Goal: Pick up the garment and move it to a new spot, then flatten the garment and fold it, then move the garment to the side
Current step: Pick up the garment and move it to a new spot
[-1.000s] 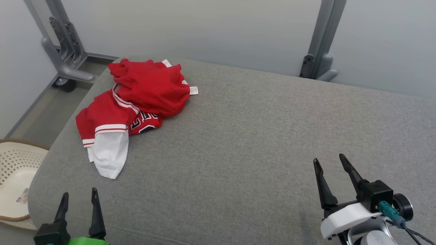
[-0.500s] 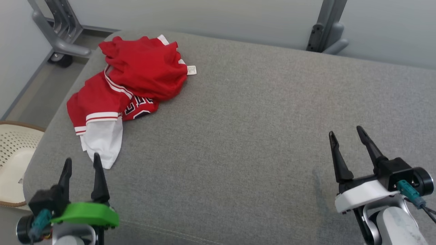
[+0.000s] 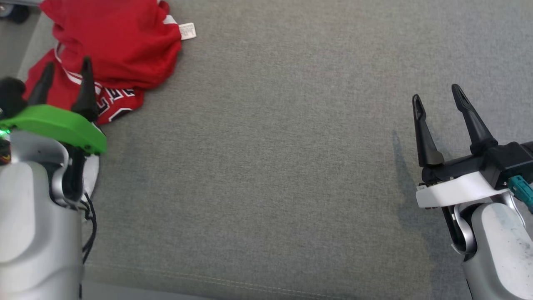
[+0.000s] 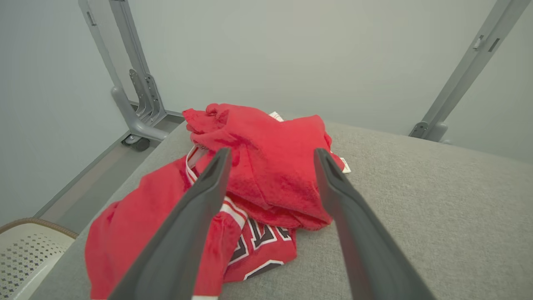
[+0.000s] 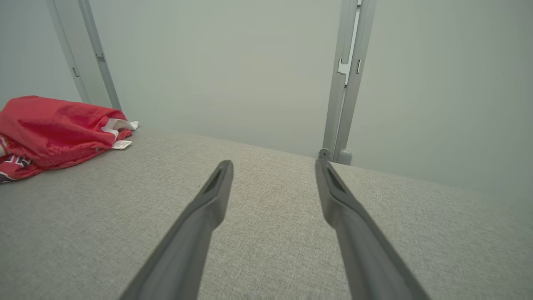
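The garment is a crumpled red jersey with white trim and dark lettering, heaped at the far left of the grey cushion. A small white tag sticks out on its right side. My left gripper is open and hovers over the jersey's near edge, holding nothing. In the left wrist view the garment lies just beyond the spread fingers of the left gripper. My right gripper is open above bare cushion at the right, far from the garment; the right wrist view has the right gripper empty.
Grey metal frame legs stand behind the cushion against a pale wall, with another post further right. A perforated cream basket sits on the floor off the cushion's left end.
The camera has tilted down and closer, so the scene has shifted up and left. Both arms have reached forward; the left gripper now overlaps the jersey's near edge.
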You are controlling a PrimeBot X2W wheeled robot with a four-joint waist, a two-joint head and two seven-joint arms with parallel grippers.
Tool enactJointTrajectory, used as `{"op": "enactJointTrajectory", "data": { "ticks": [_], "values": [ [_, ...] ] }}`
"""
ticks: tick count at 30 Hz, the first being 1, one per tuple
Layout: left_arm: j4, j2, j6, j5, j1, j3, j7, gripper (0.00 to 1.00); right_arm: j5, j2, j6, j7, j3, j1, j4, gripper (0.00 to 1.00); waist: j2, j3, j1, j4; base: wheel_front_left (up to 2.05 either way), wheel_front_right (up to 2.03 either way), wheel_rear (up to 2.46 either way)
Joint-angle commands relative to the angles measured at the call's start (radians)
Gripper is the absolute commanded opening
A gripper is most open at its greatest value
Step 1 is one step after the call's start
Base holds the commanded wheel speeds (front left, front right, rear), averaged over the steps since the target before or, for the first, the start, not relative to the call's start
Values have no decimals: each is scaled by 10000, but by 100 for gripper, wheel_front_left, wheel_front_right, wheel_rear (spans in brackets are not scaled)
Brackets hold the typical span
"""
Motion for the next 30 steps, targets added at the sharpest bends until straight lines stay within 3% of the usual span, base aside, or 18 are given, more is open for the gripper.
{"op": "enactJointTrajectory", "data": {
  "ticks": [1, 12, 13, 15, 22, 30],
  "values": [
    [155, 145, -29, -82, -386, 6, 163, 100, 47, -30, -6, -32, 60, -181, -108, 100, 51, 1192, -1, -938, 0, 0, 0],
    [2255, 1085, 266, -948, -3133, 468, 2676, 100, 102, -136, -6, -32, 583, -891, -748, 100, 51, 2686, -1, -1768, 0, 0, 0],
    [2430, 1171, 288, -1003, -3306, 508, 2794, 73, 99, -138, -6, -32, 619, -920, -785, 100, 51, 2757, -1, -1812, 0, 0, 0],
    [2794, 1322, 340, -1052, -3518, 589, 2831, 0, 126, -148, -6, -32, 717, -987, -822, 100, 51, 2829, -1, -1906, 0, 0, 0],
    [3504, 1206, 137, -1817, -4015, 989, 2497, 0, 283, -127, -6, -32, 787, -1097, -774, 100, 51, 2637, -1, -2035, 0, 0, 0],
    [2684, 1409, -51, -2454, -3849, 590, 2933, 0, 332, 317, -6, -32, 784, -542, -491, 100, 51, 1421, -1, -2029, 0, 0, 0]
  ]
}}
